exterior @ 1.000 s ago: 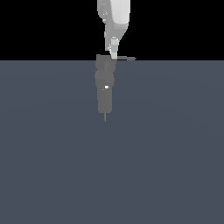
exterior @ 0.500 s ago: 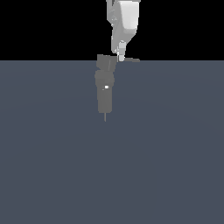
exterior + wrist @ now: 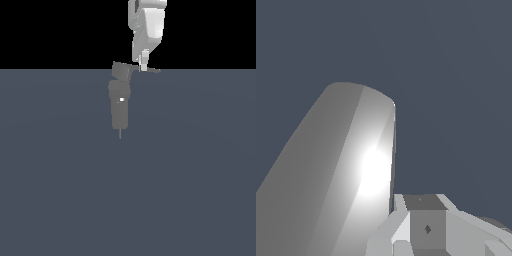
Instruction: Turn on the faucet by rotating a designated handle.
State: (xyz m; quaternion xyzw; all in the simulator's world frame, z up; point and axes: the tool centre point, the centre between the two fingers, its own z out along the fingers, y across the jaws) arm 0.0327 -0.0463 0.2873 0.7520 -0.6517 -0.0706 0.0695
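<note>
Contact between the gripper [image 3: 144, 67] and the thin handle [image 3: 150, 70] appears to be made at the top of the faucet [image 3: 120, 102], where the handle sticks out toward the exterior view's right from the dark faucet body, which stands on the grey floor [image 3: 200, 175]. Whether the fingers are spread or pressed together cannot be told; they are seen as one pale tip in the exterior view and as pale parts at the lower right of the wrist view. In the wrist view a broad rounded grey surface, judged to be the faucet, fills much of the picture. For a good turn, a steady sideways push should be kept against the handle, well out from its pivot, so that it is not slipped past. No containers are seen.
</note>
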